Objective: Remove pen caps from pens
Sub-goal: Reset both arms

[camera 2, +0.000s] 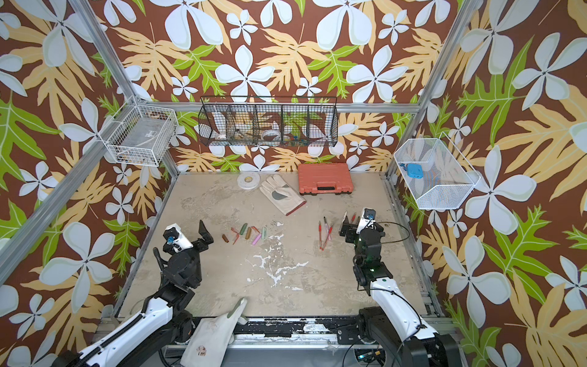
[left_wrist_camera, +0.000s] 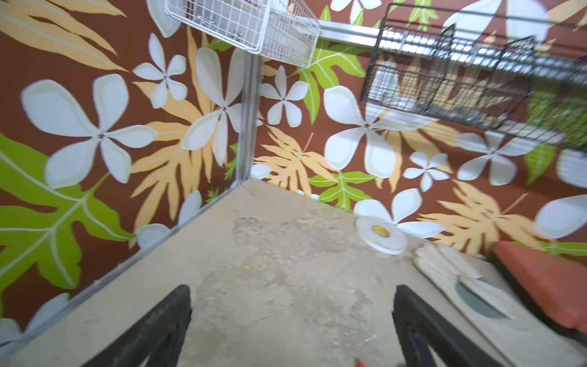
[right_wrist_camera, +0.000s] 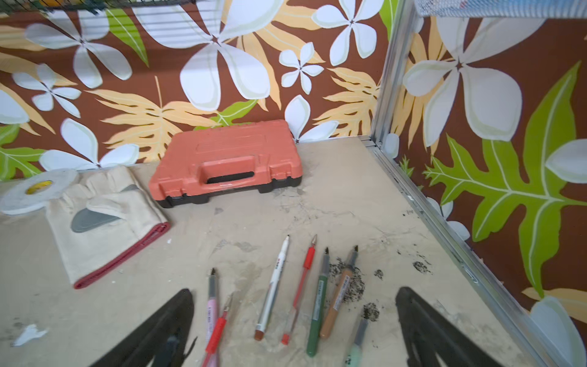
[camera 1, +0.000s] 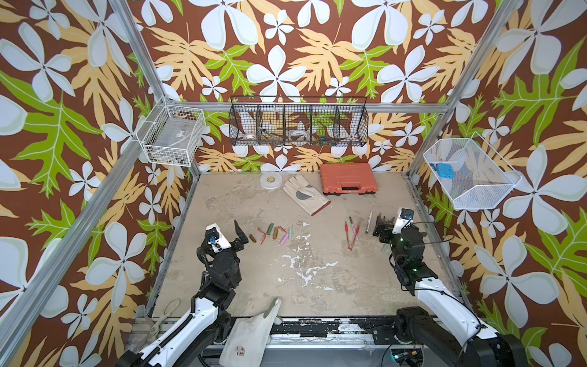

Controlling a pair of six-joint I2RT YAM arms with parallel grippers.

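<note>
- Since the left fingers (left_wrist_camera: 165,324) and the right fingers (right_wrist_camera: 165,327) both stand wide and empty, the step in hand seems to be drawing clear.
- Pen caps (camera 1: 283,238) lie loose in a cluster toward the left edge of the bench (camera 1: 317,286).
- Pens (right_wrist_camera: 275,282) lie near its right edge, beside and beneath the right fingers, with bare tips where visible.
- Rise straight up before swinging away so nothing rolls, then look for any cap left on.

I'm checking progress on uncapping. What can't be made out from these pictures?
Pens: the right end effector covers some in both top views; the right wrist picture's edge cuts others.
Black basket contents: blurred behind mesh.
</note>
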